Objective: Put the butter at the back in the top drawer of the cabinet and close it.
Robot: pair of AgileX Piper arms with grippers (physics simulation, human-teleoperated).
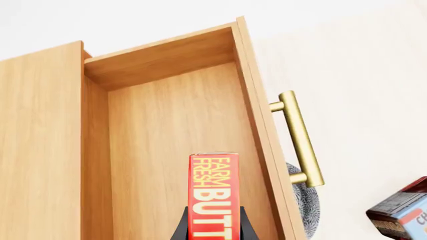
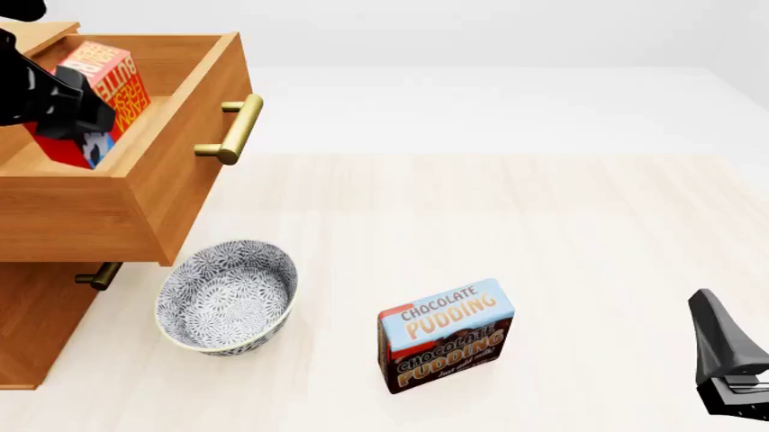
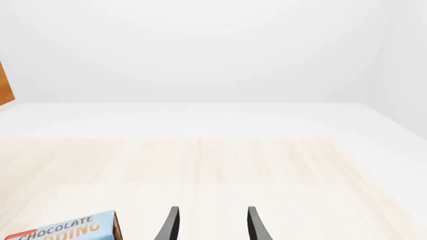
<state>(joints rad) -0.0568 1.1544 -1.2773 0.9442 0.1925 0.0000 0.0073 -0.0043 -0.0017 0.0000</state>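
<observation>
Here the left gripper (image 1: 213,231) holds the small red butter box (image 1: 213,195) tight over the open light-brown wooden top drawer (image 2: 180,171). The right gripper (image 3: 211,225) hangs open, holding nothing.

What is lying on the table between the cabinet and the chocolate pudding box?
In the front view, a patterned bowl stands between the cabinet and the chocolate pudding box.

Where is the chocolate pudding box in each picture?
Left wrist view: only a corner of the pudding box shows at the lower right edge.
Front view: the pudding box stands on the table, right of the patterned bowl.
Right wrist view: its top peeks in at the bottom left.
Shared landmark: the wooden cabinet.
</observation>
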